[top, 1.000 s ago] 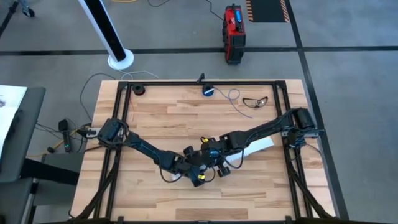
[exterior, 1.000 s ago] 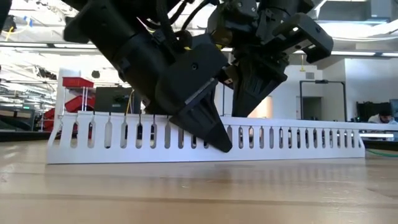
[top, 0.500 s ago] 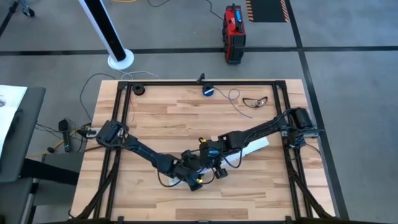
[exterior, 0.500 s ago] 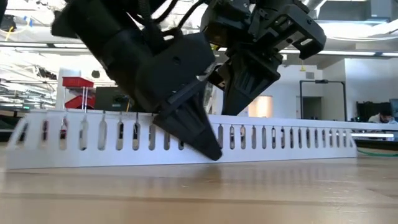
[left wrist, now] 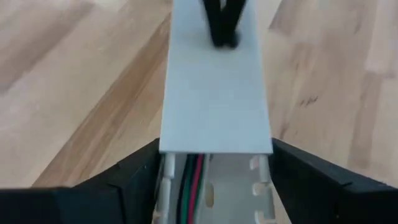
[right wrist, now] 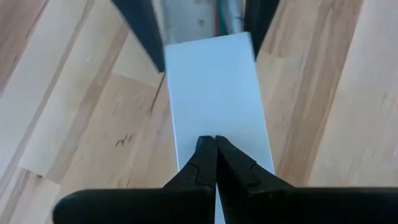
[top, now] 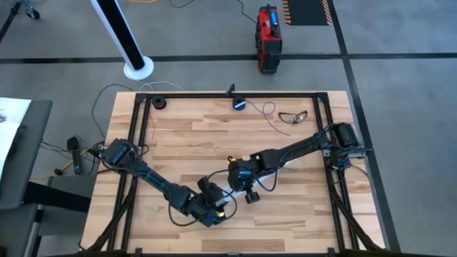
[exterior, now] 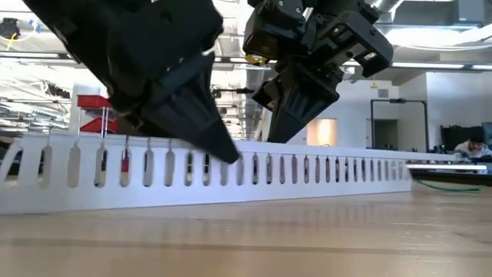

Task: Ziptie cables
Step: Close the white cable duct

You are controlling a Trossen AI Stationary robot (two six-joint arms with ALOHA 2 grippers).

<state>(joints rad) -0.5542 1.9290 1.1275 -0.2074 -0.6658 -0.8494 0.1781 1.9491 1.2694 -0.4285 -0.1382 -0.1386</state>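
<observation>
Sliding toward the left arm's side, the long white slotted plastic channel [exterior: 231, 175] is riding the wooden counter [top: 186, 135], left tool [left wrist: 211, 168] gripping its end over coloured cables [left wrist: 191, 180], right tool [right wrist: 215, 152] pressing closed on its lid.

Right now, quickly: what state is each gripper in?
Left gripper: shut on the white slotted channel.
Right gripper: shut, holding nothing, tips on the channel's cover.

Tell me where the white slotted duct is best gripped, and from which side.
By its two long side walls, from above. The white slotted duct lies flat, narrow, with parallel upright walls, so fingers can straddle it, as the left gripper does at its uncovered end. The right gripper rests shut on its cover.
</observation>
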